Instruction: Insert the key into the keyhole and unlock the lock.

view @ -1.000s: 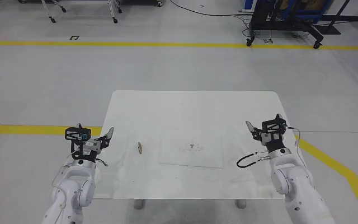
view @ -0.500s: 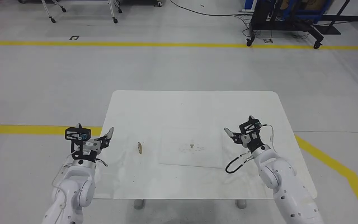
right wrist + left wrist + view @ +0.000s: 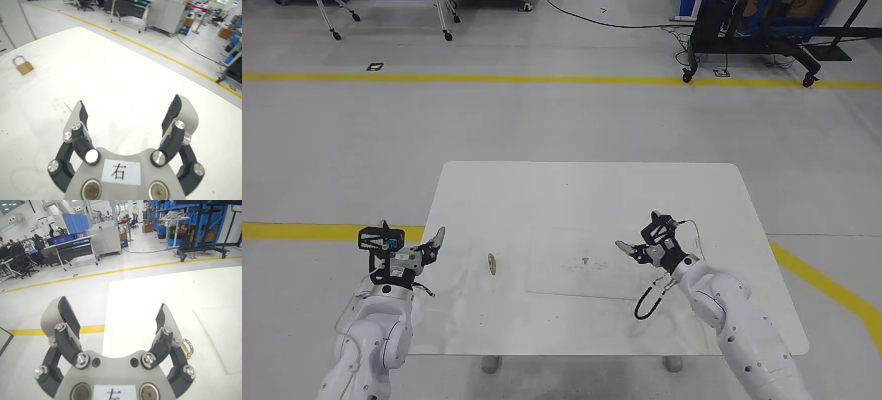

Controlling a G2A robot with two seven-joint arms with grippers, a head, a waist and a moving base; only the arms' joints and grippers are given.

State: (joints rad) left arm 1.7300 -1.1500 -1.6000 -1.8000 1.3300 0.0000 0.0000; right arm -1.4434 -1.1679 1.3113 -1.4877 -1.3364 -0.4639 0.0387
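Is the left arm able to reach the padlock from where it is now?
Probably yes. The padlock stands upright on the table, near the open left gripper, and nothing stands between them. The arm would likely only need a short move inward over the table edge.

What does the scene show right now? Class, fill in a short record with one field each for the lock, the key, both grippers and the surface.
Lock: brass padlock, shackle closed, on the table's left part, nothing touching it.
Key: small dark key, on a thin clear sheet near the table's middle, apart from the padlock.
Left gripper: jaws open, empty, at the table's left edge, near the padlock.
Right gripper: jaws open, empty, above the table, close to the key.
Surface: white table.
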